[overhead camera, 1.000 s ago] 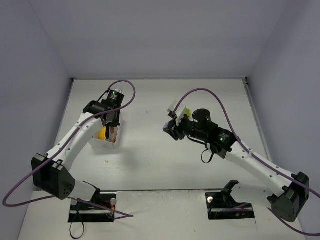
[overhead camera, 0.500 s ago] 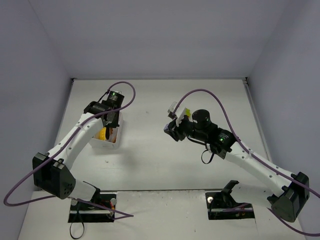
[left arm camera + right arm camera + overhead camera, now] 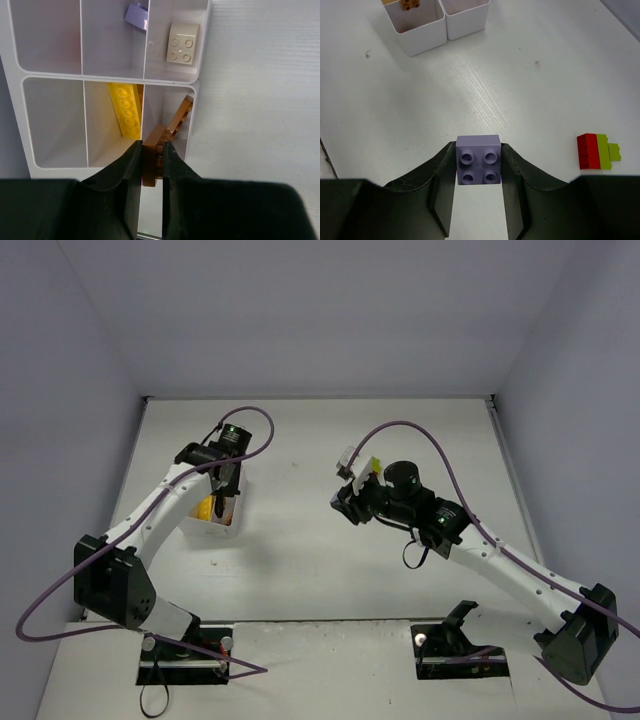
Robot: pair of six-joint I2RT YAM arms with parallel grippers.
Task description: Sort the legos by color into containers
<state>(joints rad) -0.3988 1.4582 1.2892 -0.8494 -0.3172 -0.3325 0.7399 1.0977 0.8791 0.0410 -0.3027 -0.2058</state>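
Observation:
The white tray [image 3: 45, 40] fills much of the left wrist view. Its cells hold a lilac brick [image 3: 136, 16], a beige brick [image 3: 182, 43], a yellow brick [image 3: 125, 107] and an orange-brown brick [image 3: 181, 116]. My left gripper [image 3: 151, 146] is shut on a second orange-brown brick [image 3: 153, 167], just above the cell with the first one. My right gripper [image 3: 478, 149] is shut on a lilac brick [image 3: 478, 162] and holds it above the table, right of the tray [image 3: 427, 30]. A red brick [image 3: 586, 151] and a green brick [image 3: 606, 152] lie joined on the table.
In the top view the tray [image 3: 210, 530] sits at the left under my left gripper [image 3: 228, 483]. My right gripper [image 3: 345, 502] hangs mid-table. A yellow-green brick [image 3: 372, 464] lies just beyond it. Walls enclose the table.
My left arm has shifted a little over the tray, its gripper still shut on the orange-brown brick. My right gripper has edged slightly right with the lilac brick.

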